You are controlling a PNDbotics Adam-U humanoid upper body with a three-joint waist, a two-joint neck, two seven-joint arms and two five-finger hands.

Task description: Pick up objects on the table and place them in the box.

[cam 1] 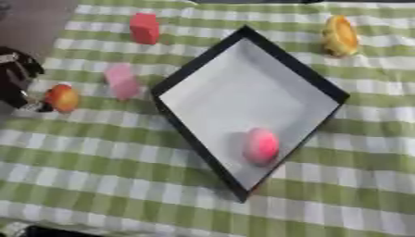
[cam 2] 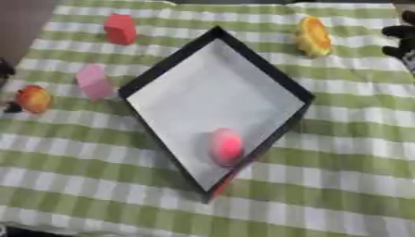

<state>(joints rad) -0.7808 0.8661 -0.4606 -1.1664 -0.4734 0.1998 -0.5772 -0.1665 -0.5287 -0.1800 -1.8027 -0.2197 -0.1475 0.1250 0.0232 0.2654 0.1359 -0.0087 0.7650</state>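
Observation:
The black-rimmed box (cam 1: 320,83) with a white floor lies askew in the middle of the cloth, and a pink rounded object (cam 1: 261,145) rests inside near its lower corner. An orange-red fruit (cam 1: 62,98) sits at the far left, right beside my left hand (cam 1: 16,81), which comes in at the left edge. A pink block (cam 1: 122,81) lies just left of the box. A red block (cam 1: 145,28) stands at the back left. A yellow-orange object (cam 2: 313,36) lies at the back right. My right hand (cam 2: 399,41) shows at the right edge, open and holding nothing.
A green and white checked cloth (cam 1: 122,185) covers the table. A bare brown surface (cam 1: 32,23) shows at the back left corner. A dark shape (cam 1: 48,231) sits at the lower left edge.

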